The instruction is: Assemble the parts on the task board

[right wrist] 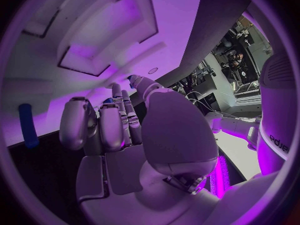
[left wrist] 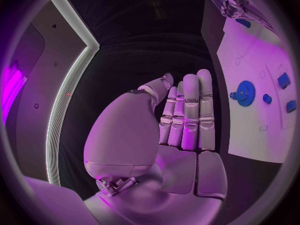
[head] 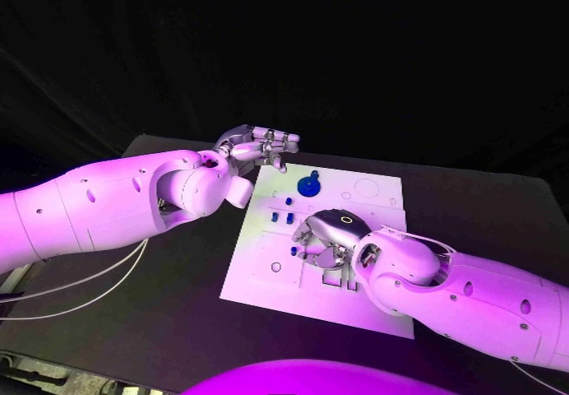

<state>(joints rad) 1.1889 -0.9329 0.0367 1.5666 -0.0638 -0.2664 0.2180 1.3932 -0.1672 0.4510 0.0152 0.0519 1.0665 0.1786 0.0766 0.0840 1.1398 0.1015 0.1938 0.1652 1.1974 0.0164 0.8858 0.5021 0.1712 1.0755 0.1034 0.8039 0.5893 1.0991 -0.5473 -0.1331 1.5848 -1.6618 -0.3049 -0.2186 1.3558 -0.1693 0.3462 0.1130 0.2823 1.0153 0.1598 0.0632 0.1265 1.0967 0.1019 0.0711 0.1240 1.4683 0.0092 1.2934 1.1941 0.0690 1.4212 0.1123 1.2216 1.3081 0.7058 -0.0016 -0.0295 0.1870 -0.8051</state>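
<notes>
The right hand was low over the middle of the white task board, palm down, its fingers curled toward the plate. Whether it pinched a part could not be told: the head view showed the fingertips beside a small blue peg, but in the right wrist view the fingers were bent close to the board's cut-outs with nothing clearly between them. A small blue peg lay on the board beside that hand in the wrist view.

The left hand hung above the board's far left corner. In the left wrist view its fingers stood straight and close together, holding nothing.

Out from the hands, a blue gear sat on the far part of the board, apparently seated on its post, and small blue pieces stood just nearer, between the gear and the right hand. Several slots and round holes on the near half of the board looked unfilled.

By that showing the job was partly done: the gear and a few pieces seemed placed, while the near slots were yet to be filled, and the right hand seemed to be working at the middle ones.
</notes>
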